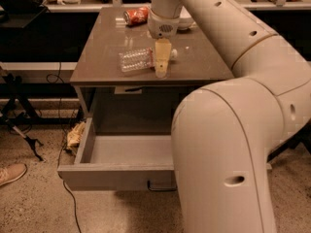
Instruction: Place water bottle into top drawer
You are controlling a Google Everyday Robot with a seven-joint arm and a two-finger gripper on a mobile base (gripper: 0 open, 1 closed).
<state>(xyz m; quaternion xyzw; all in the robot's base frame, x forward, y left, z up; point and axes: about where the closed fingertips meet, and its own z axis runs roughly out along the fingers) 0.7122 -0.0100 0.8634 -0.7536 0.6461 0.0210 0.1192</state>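
The top drawer [116, 171] is already pulled out below the front edge of the table [204, 57], so that part is done. The water bottle [136, 60] lies on its side near the middle of the table, somewhat toward the front edge, not yet lifted. The gripper [161, 73] hangs just over the bottle's cap end; whether it is spread or pressed together, I cannot tell. Grasping, carrying and lowering into the drawer are left.
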